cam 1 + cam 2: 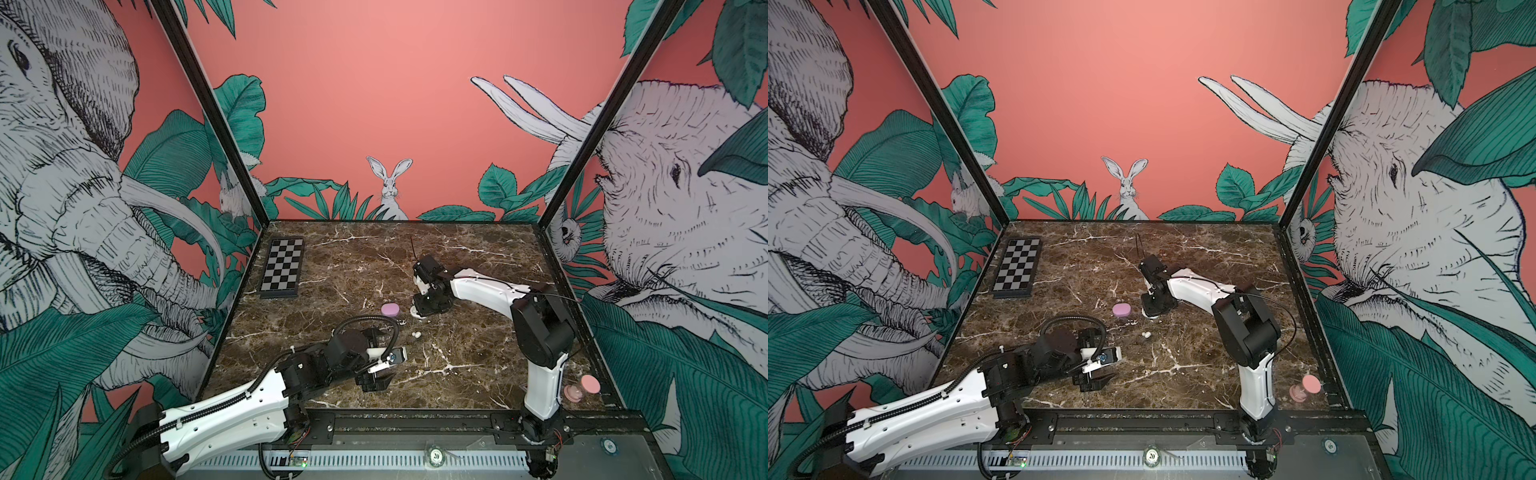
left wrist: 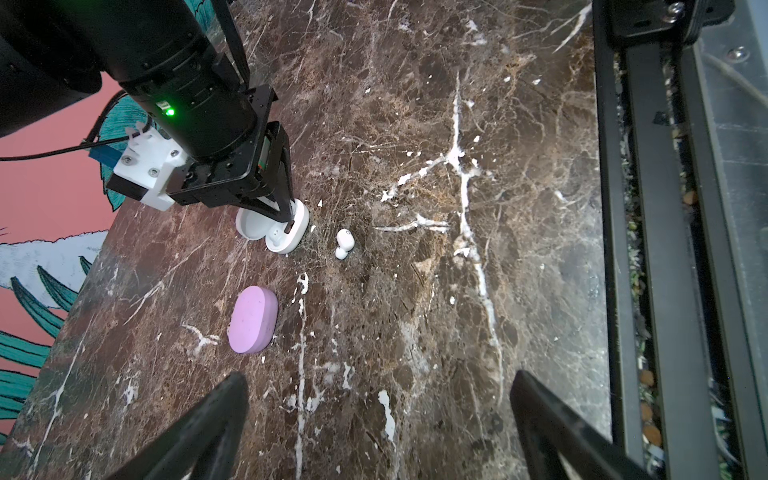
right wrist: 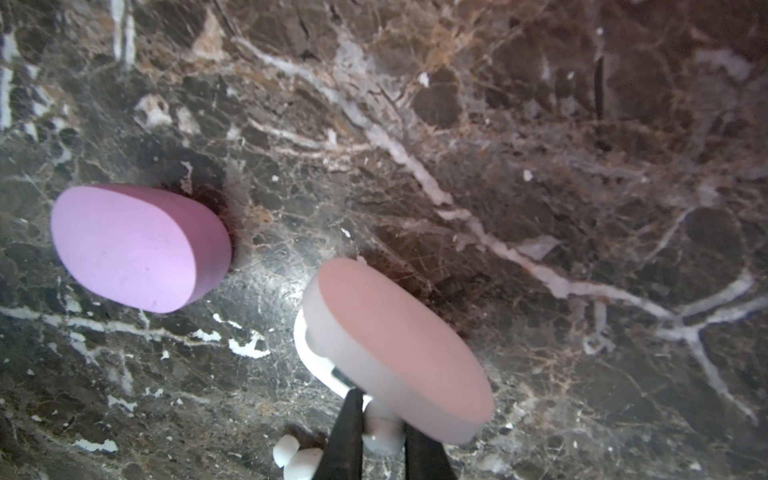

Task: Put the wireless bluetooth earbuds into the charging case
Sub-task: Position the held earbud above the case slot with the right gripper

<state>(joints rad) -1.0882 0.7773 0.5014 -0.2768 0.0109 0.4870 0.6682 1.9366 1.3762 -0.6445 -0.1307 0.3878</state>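
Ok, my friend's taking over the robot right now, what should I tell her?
Left gripper: open, empty, hovering above the brown marble table's near side.
Right gripper: shut on a small white plastic earbud, tips at the open white pill-shaped case.
The second white earbud lies loose on the table beside that case.
The lilac pill-shaped case is closed; lilac buds not visible.
Done: white case open. Left: seat both white buds.

A small round green-and-white disc (image 1: 435, 455) (image 1: 1151, 456) on the grey metal front ledge (image 1: 490, 444) shows the number 20 in both top views. A second round bluish disc (image 1: 609, 446) farther right carries marks too small to read.
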